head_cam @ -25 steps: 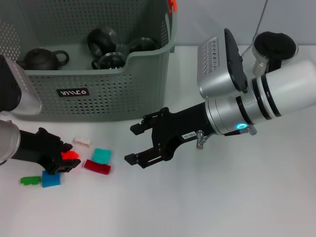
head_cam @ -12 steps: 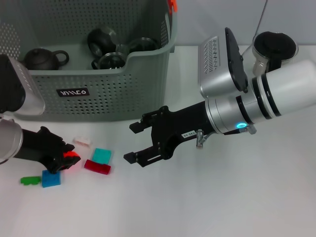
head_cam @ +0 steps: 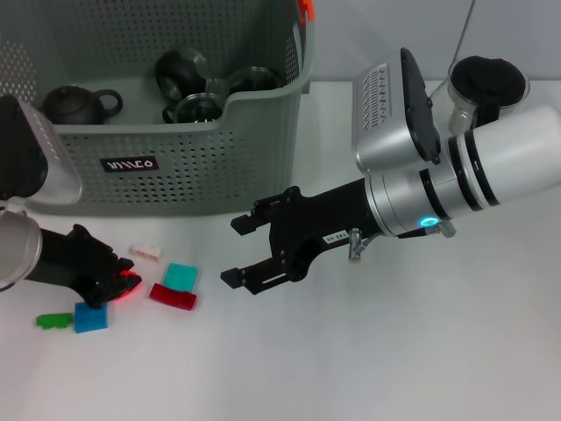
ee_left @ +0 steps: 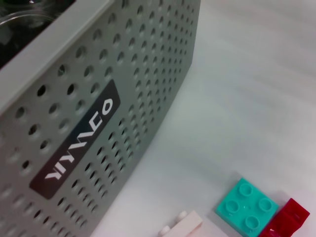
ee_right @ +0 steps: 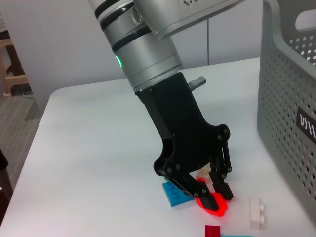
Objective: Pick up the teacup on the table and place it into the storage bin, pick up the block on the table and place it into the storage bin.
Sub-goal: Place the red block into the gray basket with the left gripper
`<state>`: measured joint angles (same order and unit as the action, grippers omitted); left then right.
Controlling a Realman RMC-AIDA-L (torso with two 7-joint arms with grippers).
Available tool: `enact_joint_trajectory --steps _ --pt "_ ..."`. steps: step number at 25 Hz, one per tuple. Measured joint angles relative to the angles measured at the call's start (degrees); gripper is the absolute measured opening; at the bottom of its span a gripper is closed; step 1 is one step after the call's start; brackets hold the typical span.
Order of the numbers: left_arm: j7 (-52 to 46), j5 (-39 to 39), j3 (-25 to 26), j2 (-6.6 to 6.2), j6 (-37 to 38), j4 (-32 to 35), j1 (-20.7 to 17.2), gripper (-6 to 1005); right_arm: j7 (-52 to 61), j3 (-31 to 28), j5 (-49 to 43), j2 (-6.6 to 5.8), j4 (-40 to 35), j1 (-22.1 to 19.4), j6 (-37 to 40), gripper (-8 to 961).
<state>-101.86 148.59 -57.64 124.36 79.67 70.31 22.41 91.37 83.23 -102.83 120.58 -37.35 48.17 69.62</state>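
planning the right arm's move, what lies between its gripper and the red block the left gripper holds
In the head view, between the right gripper and the red block in the left gripper lie a teal block and dark red block.

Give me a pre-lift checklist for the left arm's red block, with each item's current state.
1. Left gripper closed on the red block: ok.
2. Block clear of the table: not ok, it sits at table level.
3. Neighbouring blue block free of the fingers: cannot tell, it sits right against them.
4. Right gripper out of the lift path: ok, open and off to the side.
5. Storage bin has room: ok, open floor beside the teapot.
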Motion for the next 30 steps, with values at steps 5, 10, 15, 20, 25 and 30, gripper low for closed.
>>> enact_joint_trajectory --steps 5,10,15,20,25,30 --pt "-1.07 -0.05 0.01 0.09 1.62 1.35 0.01 180 -0.02 0.0 -0.01 0.0 0.02 0.0 -0.03 797" --pt "-5.26 -1.74 1.76 -0.06 7.11 5.58 0.56 180 -0.04 0.0 -0.01 -0.08 0.12 -0.14 0.0 725" --pt "-11.04 -4.92 6.57 -0.29 13.78 9.89 2.1 180 -0.05 0.02 -0.05 -0.23 0.16 -0.85 0.46 687" --pt "-12.54 -11.49 20.16 -0.95 24.66 12.5 7.33 179 -0.05 0.02 -0.38 -0.34 0.17 -1.86 1.5 686" --pt "-14.8 -20.68 28.67 -4.64 28.18 12.7 12.9 179 -0.06 0.0 -0.44 -0.43 0.12 -2.72 1.9 686" --pt "-16.92 -21.95 27.38 -8.97 20.67 8.91 17.63 179 -0.06 0.0 -0.45 -0.44 0.17 -2.91 2.64 686"
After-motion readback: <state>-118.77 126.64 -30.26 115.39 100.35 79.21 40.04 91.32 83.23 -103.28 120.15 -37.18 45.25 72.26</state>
